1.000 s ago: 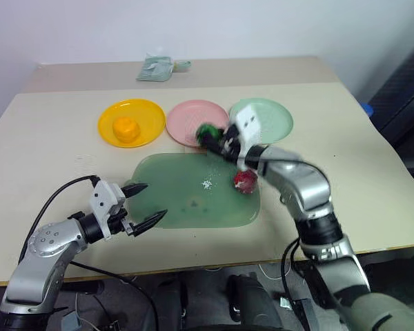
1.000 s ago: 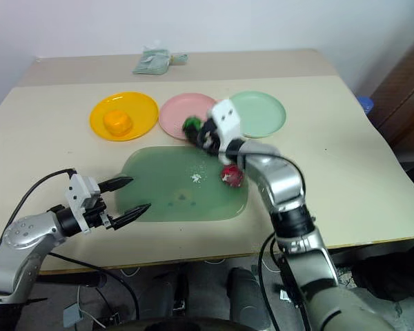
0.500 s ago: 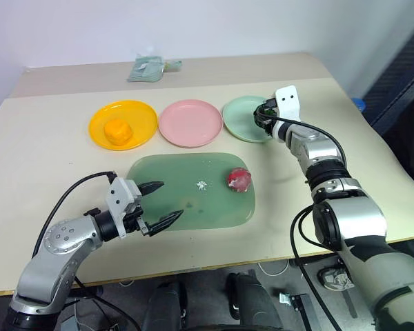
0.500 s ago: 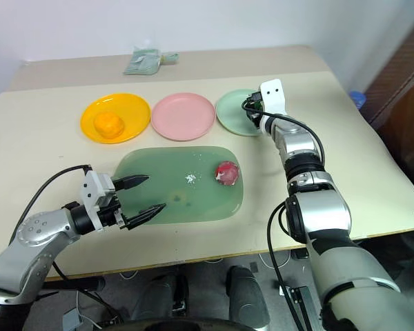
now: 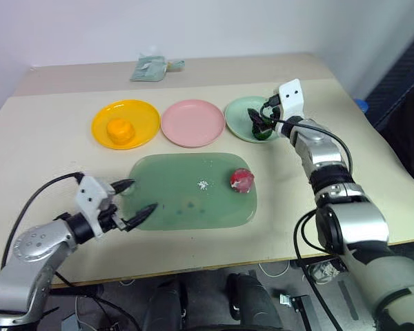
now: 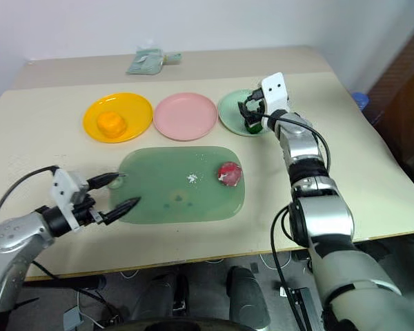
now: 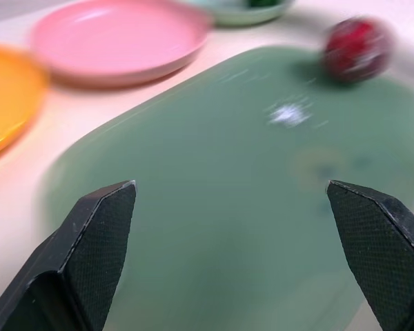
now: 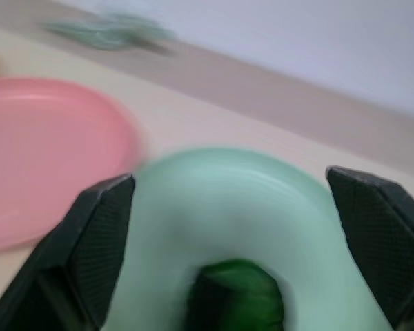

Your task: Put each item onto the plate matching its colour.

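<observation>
Right gripper (image 6: 252, 114), fingers wide, over the green lump (image 6: 254, 125) on the mint plate (image 6: 232, 112) near the table's (image 6: 372, 172) far edge. Left gripper (image 6: 117, 191), fingers wide, at the green board's (image 6: 186, 207) left edge; red lump (image 6: 228, 173) at the board's right edge; orange lump (image 6: 111, 124) on the yellow plate (image 6: 134, 107).

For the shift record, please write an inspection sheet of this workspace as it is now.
Surface: beige table, carrying a translucent green board with white crumbs.
Job's things: orange lump on yellow plate; dark green lump on mint plate; red lump on the board; pink plate bare.
Clutter: grey-green packet at the far edge.
Grippers: left gripper open at the board's near-left edge; right gripper open above the green lump.
Cables: black ones along both arms.
Surroundings: white wall.
</observation>
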You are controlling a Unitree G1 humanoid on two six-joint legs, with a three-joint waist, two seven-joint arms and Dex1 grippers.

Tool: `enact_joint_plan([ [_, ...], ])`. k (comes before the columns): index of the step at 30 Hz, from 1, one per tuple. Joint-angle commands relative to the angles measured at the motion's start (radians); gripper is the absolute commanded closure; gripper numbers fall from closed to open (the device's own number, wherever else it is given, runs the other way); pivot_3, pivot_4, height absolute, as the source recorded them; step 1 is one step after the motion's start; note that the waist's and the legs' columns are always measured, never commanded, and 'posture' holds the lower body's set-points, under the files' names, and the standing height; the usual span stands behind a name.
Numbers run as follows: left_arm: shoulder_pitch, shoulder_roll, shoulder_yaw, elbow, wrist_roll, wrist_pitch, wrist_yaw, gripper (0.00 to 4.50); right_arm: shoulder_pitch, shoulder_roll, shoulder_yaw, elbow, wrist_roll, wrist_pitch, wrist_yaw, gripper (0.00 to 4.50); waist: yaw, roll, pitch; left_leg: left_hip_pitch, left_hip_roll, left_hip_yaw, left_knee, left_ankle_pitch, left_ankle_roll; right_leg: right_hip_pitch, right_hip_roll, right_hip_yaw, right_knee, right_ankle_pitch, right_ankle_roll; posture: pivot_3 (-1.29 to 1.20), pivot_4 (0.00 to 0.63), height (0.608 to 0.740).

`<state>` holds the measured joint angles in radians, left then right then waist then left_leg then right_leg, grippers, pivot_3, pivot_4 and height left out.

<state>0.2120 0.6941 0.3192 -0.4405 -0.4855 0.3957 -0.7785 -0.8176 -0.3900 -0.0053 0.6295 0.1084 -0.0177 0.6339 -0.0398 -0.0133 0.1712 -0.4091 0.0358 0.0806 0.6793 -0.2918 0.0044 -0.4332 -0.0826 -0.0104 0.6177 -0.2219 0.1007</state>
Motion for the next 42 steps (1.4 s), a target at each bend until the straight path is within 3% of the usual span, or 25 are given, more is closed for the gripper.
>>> enact_joint_plan([
  [1,0.014,0.023,0.041,-0.013,-0.011,-0.023,-0.032,0.0,0.152,-0.052,0.026,-0.386,0.106,0.121,0.148,0.01,0.004,0.0,0.0,0.0,0.0,0.0,0.0,0.0,0.0,0.0,0.0,0.0,0.0,0.0,0.0,0.0,0.15,0.74],
  [5,0.008,0.035,0.022,-0.046,-0.032,0.002,-0.048,0.0,0.309,-0.105,0.026,-0.646,0.171,0.294,0.187,0.01,0.004,0.0,0.0,0.001,0.0,0.001,0.002,0.0,0.001,0.001,-0.002,0.0,0.0,-0.002,-0.004,0.0,0.15,0.74],
  [11,0.022,0.05,-0.015,-0.09,-0.033,0.014,-0.087,0.0,0.43,-0.152,0.003,-0.832,0.231,0.43,0.18,0.01,0.004,0.0,0.0,0.002,0.0,0.001,0.002,0.0,0.0,0.001,-0.002,0.0,0.0,-0.002,-0.004,0.0,0.15,0.74],
  [35,0.061,-0.023,-0.157,0.001,0.051,-0.195,-0.164,0.0,0.494,-0.136,0.073,-0.737,0.148,0.427,0.133,0.01,0.027,-0.001,0.0,0.001,-0.002,0.001,0.003,-0.001,0.001,0.001,0.0,0.0,-0.001,-0.002,-0.004,0.0,0.15,0.74],
  [38,0.058,-0.03,-0.168,0.001,0.059,-0.2,-0.16,0.0,0.496,-0.131,0.07,-0.744,0.154,0.434,0.135,0.75,0.027,-0.001,0.0,0.001,-0.002,0.001,0.003,-0.001,0.001,0.001,0.0,0.001,-0.001,-0.002,-0.004,0.0,0.15,0.74],
  [41,0.054,-0.03,-0.173,-0.006,0.063,-0.196,-0.153,0.0,0.492,-0.124,0.06,-0.753,0.162,0.443,0.126,2.21,0.027,-0.001,0.0,0.001,-0.002,0.001,0.003,-0.001,0.001,0.001,0.0,0.001,-0.001,-0.002,-0.004,0.0,0.15,0.74],
  [42,0.053,-0.029,-0.174,-0.007,0.063,-0.195,-0.151,0.0,0.492,-0.123,0.059,-0.755,0.163,0.444,0.124,2.51,0.027,-0.001,0.0,0.001,-0.002,0.001,0.003,-0.001,0.001,0.001,0.0,0.001,-0.001,-0.002,-0.004,0.0,0.15,0.74],
])
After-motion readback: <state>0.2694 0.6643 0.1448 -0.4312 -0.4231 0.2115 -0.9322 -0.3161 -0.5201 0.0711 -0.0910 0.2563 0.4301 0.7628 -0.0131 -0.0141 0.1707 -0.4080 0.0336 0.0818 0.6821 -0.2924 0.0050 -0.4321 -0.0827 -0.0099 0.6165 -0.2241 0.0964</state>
